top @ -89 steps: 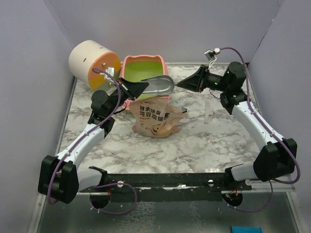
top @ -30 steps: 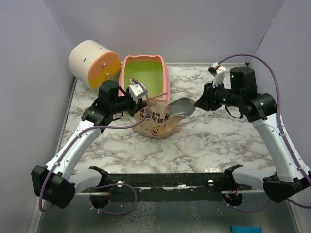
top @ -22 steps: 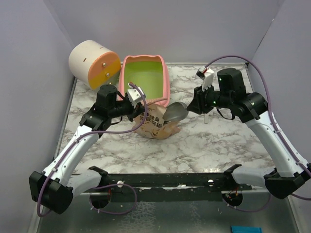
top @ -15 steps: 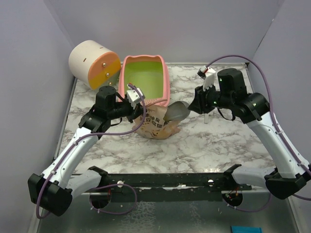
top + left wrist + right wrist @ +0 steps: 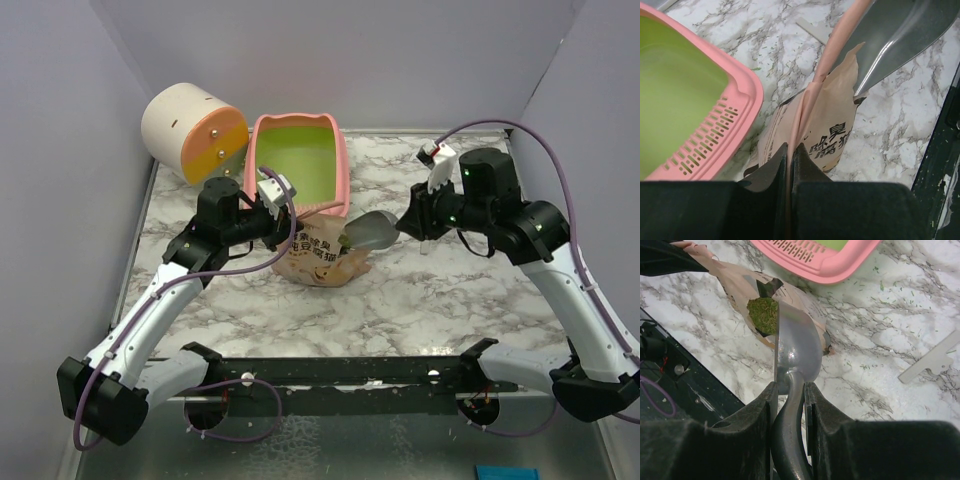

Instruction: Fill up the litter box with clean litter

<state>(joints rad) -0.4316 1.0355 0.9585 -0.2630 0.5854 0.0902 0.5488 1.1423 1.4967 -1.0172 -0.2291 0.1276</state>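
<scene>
The pink litter box with its lime-green inside stands at the back, left of centre; its slotted ledge shows in the left wrist view. In front of it stands the tan printed pouch. My left gripper is shut on the pouch's pink top edge. My right gripper is shut on the handle of the grey metal scoop, whose bowl lies at the pouch's mouth. Green clean litter shows at the scoop's tip, in the pouch opening.
A cream-and-orange cylinder lies on its side at the back left. A white strip lies on the marble to the right of the scoop. Stray green bits are scattered near the box's corner. A black rail runs along the near edge.
Three seconds ago the scoop was over the litter box. It has come down to the pouch's mouth, dipped in, and drawn slightly back to the right. The left gripper has come down and closed on the pouch's top.
</scene>
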